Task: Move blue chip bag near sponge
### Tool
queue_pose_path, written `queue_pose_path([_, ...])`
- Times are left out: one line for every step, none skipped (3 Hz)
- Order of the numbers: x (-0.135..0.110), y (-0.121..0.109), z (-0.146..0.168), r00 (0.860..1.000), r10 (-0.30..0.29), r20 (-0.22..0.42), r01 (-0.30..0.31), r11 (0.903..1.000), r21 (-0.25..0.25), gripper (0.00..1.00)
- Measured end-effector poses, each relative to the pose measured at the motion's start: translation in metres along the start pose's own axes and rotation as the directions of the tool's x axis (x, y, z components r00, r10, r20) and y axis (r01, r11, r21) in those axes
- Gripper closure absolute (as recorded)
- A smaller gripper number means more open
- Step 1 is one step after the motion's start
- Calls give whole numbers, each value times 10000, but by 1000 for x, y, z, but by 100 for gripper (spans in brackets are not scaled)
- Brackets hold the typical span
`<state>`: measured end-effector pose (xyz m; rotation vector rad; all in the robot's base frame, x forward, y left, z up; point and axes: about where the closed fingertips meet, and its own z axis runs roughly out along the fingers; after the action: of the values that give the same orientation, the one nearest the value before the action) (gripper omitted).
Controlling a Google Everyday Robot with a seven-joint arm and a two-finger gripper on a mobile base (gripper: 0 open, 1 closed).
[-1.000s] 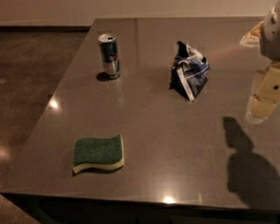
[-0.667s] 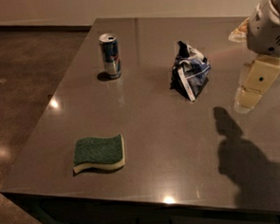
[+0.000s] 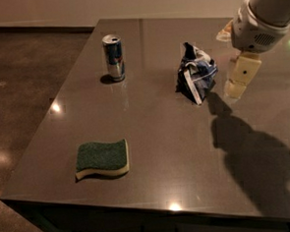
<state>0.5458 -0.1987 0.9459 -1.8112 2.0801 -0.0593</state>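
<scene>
The blue chip bag [image 3: 195,73] sits crumpled right of centre on the grey table [image 3: 156,132] — the surface that fills most of the frame. The white arm [image 3: 264,17] enters at upper right. Its gripper [image 3: 229,63] hangs just right of the bag, jaws wide, holding nothing. The sponge [image 3: 102,159] lies flat at lower left, well apart from the bag. A drink can [image 3: 114,57] stands upright — upper left.

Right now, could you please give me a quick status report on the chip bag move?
Gripper hovering just right of blue chip bag, no contact. Sponge front left, well apart from bag. Drink can back left, off the direct line.
</scene>
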Motion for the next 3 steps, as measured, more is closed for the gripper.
queue_pose_path([-10,-22,16,9993,-357,148,355,9993,116,0])
queue_pose_path([-19,-43,31,9987,-208,465,203,9997,122,0])
queue_pose_path([-25,-60,49,9970,227,742,-222,9997,-71,0])
